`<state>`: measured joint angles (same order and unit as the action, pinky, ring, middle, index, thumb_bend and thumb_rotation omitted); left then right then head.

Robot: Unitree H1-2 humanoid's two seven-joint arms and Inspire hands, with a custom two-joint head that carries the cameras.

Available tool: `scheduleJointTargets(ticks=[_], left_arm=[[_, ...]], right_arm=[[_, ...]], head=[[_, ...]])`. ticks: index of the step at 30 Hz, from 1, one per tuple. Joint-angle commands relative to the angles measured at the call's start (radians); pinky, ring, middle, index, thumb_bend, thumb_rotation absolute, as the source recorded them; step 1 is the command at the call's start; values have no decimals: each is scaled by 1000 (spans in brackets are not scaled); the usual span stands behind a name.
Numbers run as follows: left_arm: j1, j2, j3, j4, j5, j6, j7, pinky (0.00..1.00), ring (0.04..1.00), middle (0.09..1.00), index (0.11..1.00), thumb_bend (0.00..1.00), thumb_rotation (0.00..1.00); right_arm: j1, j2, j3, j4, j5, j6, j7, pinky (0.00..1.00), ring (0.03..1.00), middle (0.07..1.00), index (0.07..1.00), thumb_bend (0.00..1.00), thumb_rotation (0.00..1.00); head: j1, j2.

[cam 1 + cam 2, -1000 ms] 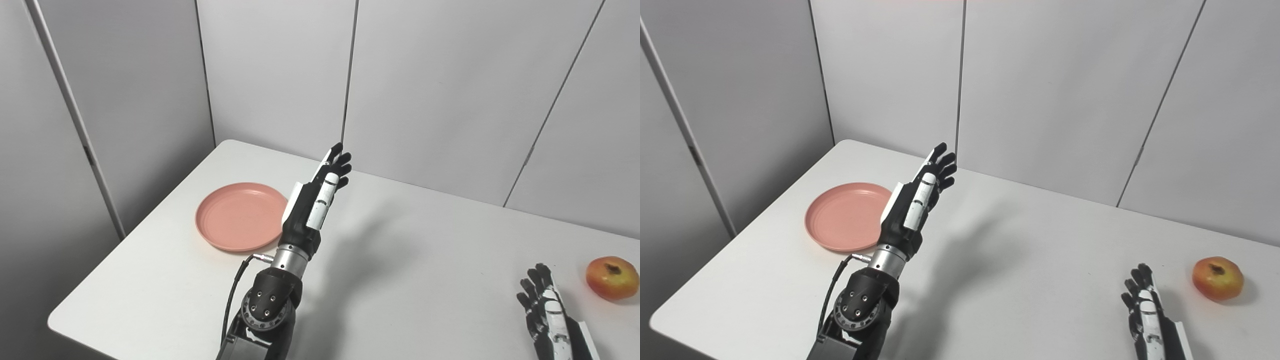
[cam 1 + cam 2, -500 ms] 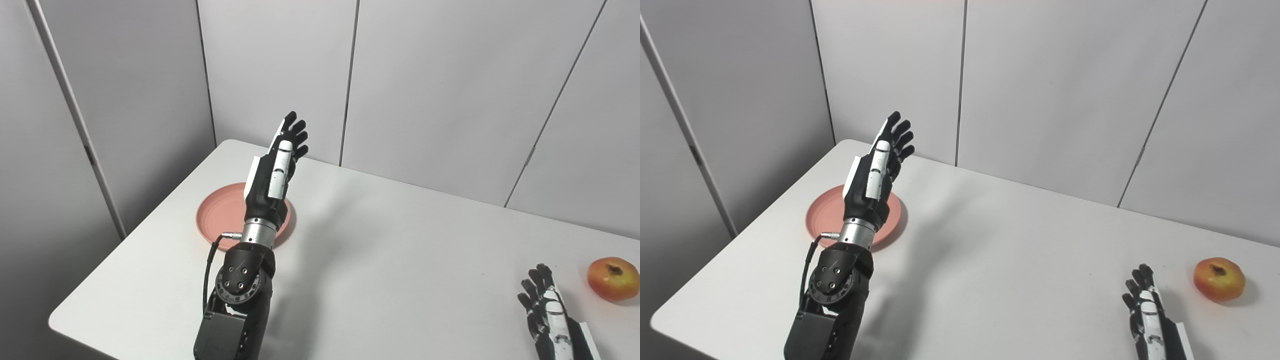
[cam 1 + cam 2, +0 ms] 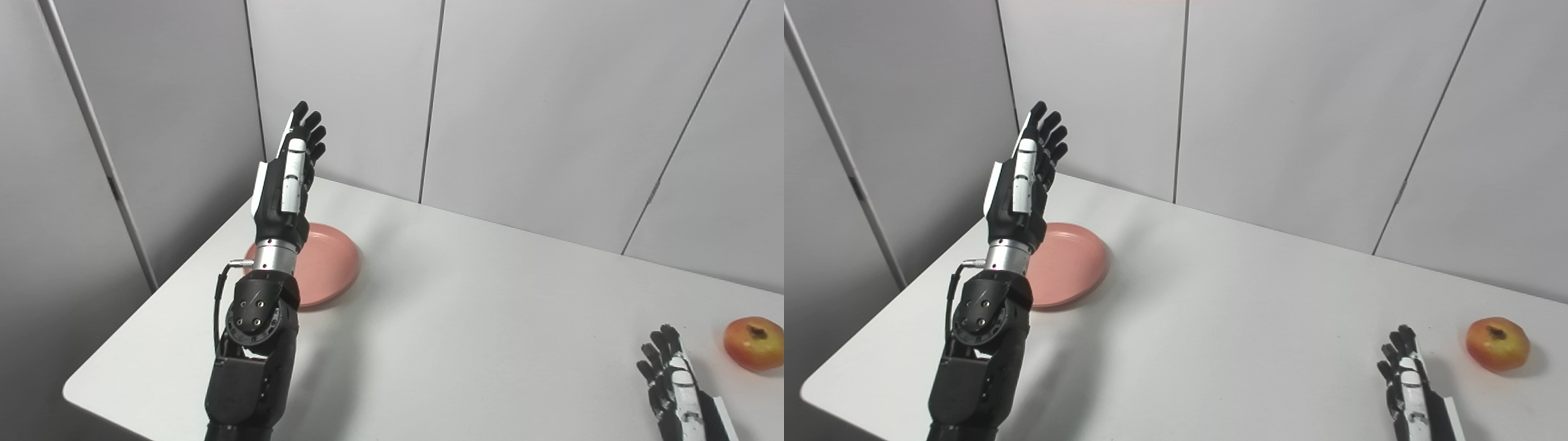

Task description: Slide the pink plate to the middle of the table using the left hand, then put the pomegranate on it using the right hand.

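The pink plate [image 3: 327,264] lies flat near the table's far left corner, its left part hidden behind my left forearm. My left hand [image 3: 288,180] is raised high above the plate, open, fingers straight and pointing up and away, holding nothing. The pomegranate [image 3: 752,342], red and yellow, sits at the table's right edge. My right hand [image 3: 674,383] rests low at the front right, open with fingers spread, a short way left of the fruit and not touching it.
The white table [image 3: 478,306] ends in a rounded front-left corner. Grey wall panels [image 3: 539,104] stand close behind and to the left of the table.
My left arm has swung left and up, from right of the plate to over its left side. The right hand, plate and pomegranate stayed put; the camera shifted slightly.
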<state>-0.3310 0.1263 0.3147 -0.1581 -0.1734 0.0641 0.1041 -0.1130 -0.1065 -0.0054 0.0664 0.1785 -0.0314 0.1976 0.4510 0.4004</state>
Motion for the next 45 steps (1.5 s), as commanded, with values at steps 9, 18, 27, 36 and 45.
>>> scheduleJointTargets(ticks=[9,18,27,36,45], left_arm=[[-47,62,87,31,-82,-21,18,952,947,952,947,388,1000],[-30,133,147,106,-191,1,-2,956,955,957,952,370,1000],[-9,169,187,175,-275,-17,-32,999,983,985,976,369,1000],[19,179,210,192,-316,12,-33,1000,996,996,984,339,1000],[38,173,204,233,-324,9,-34,1000,988,994,977,345,1000]], right_arm=[[6,8,-7,8,25,31,9,1000,1000,1000,1000,5,1000],[7,7,-8,6,38,35,16,1000,1000,1000,1000,2,1000],[7,2,-10,5,55,38,26,1000,1000,1000,1000,6,1000],[11,-3,-9,-4,49,51,21,1000,1000,1000,1000,19,1000],[13,-2,-8,-5,46,45,17,1000,1000,1000,1000,19,1000]], head=[[13,-4],[20,-5],[25,-3],[28,2],[26,5]])
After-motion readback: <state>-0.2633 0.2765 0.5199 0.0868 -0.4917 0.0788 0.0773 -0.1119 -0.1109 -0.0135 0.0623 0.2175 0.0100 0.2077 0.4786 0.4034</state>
